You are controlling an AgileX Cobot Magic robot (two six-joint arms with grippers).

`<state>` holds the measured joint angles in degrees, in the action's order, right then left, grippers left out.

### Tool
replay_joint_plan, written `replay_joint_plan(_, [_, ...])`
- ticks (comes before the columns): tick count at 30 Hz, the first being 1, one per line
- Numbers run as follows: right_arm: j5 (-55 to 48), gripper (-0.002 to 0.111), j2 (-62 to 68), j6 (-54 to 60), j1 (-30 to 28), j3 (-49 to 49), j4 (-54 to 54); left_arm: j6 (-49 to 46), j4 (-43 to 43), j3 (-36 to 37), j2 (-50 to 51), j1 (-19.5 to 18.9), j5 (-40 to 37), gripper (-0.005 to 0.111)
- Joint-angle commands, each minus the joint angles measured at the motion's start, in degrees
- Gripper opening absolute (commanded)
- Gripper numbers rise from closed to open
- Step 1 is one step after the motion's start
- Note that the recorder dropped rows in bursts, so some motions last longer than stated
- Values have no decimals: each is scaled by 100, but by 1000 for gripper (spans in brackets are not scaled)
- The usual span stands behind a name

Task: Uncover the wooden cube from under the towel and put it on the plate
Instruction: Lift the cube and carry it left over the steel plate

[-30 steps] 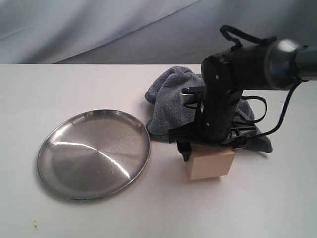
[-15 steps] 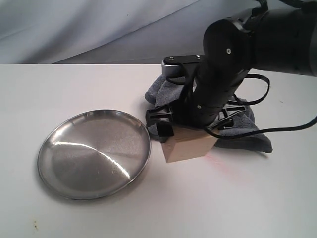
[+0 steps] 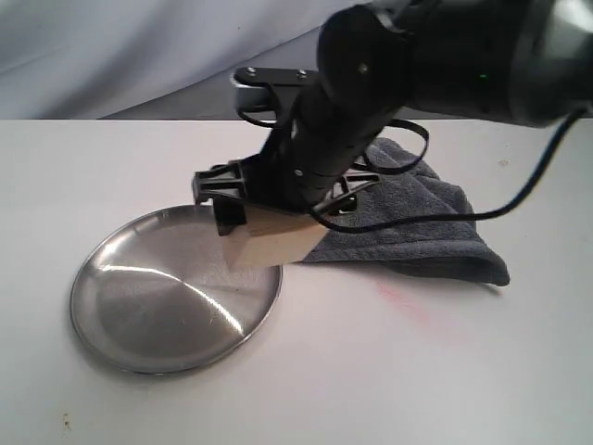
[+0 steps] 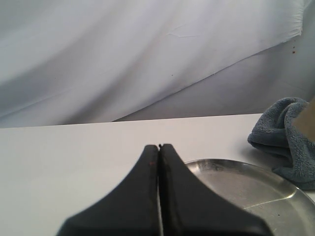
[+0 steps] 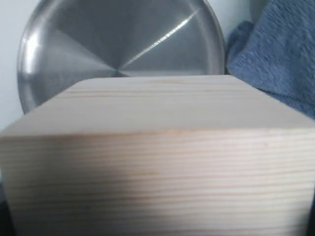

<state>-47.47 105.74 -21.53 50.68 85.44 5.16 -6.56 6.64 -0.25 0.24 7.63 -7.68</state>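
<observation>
right gripper (image 3: 267, 225): clamped on the wooden cube (image 3: 275, 247), jaws spread wide across it. 1 black finger (image 3: 227, 216) shows on the cube's left face in the exterior view; the other is hidden behind the arm.
wooden cube: tilted, in the gripper's hold, over the right rim of the plate (image 3: 139, 315). Can't tell if its low edge touches the metal. In the right wrist view the cube (image 5: 157, 162) fills most of the picture, grain lines running across.
plate: flat on the table (image 3: 417, 371), left of centre, with only the cube over it. Seen past the cube in the right wrist view (image 5: 98, 44).
towel (image 3: 417, 222): bunched on the table behind and right of the cube, just beside the plate's far right edge. Not covering the cube.
left gripper (image 4: 159, 147): fingers pressed together, nothing between them, above bare table. Plate (image 4: 246, 191) and towel (image 4: 288, 132) lie ahead of it, to 1 side.
backdrop (image 3: 139, 56): grey cloth behind the table.
</observation>
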Motion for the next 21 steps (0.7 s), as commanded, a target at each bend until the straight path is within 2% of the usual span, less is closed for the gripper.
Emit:
replay_joint_plan(1, [-524,0,651,101,199,1144,86,14,10,25,-24,28,12,0])
replay_joint_plan(6, [-1563,0,1604,113,324,2514,-82,14,10,25,-24,28,12,0])
replay_joint_plan(12, [-2218,0,2543,113,407,3803,-242,14,10,25,-24,28,12,0])
replay_joint_plan(21, [-2249,0,3364,136,407,4576,-254,14,10,25,-24,28,12,0])
